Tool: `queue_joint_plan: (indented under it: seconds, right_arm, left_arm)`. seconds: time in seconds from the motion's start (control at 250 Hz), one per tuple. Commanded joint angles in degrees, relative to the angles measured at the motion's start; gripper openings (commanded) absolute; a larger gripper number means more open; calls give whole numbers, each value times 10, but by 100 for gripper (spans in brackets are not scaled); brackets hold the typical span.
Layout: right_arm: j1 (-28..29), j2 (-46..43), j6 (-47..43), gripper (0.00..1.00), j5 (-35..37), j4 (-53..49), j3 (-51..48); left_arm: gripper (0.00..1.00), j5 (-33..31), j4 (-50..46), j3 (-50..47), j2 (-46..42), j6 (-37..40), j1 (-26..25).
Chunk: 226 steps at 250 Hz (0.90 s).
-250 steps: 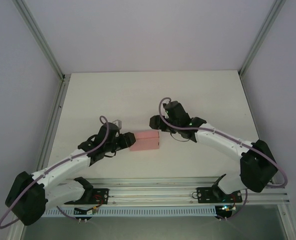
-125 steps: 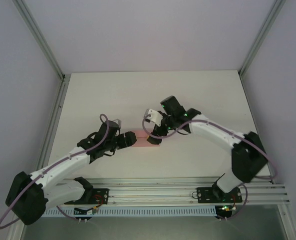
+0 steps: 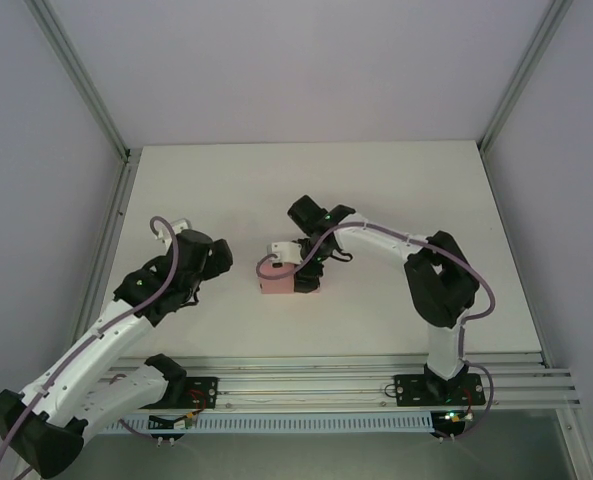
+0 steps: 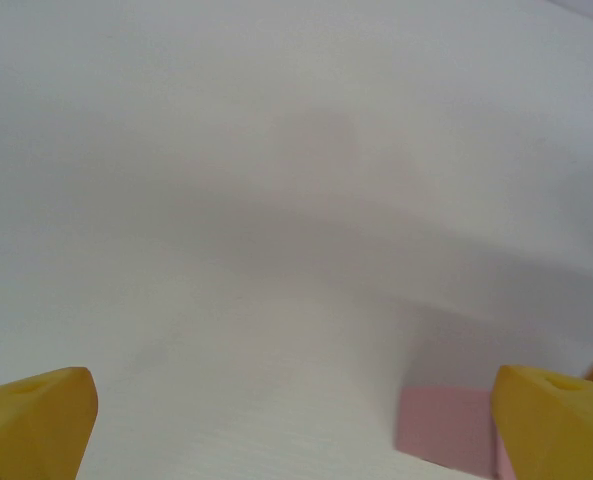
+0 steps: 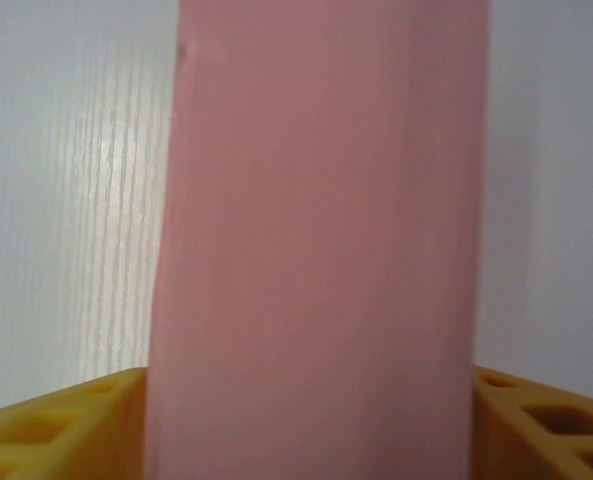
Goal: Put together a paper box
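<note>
The box [image 3: 273, 283] lies near the middle of the table [image 3: 396, 190], folded into a small block. The right gripper [image 5: 311, 420] clamps it from both sides, fingers [image 5: 56, 430] pressed against the pink walls, probably to keep the folded card from springing apart. The left gripper [image 4: 291, 410] hangs to the left of the box, apart from it. Its jaws are spread wide and empty, likely to leave it free to come in for the next flap.
</note>
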Motion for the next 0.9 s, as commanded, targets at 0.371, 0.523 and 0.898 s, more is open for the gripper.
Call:
queue_joint_plan:
  seconds: [0.371,0.523,0.898]
  right_arm:
    - [-1,-121,-73,48,359,398,-187]
    - [6,-95,-112,48,404,563,-249]
    - [53,-179,3,100,337,367,-318]
  left_arm:
    - [100,-91,-17,-25,-59,10,12]
    - [100,-92,-12,-29,-60,10,13]
    - [100,-74,16,-28,-46,28,15]
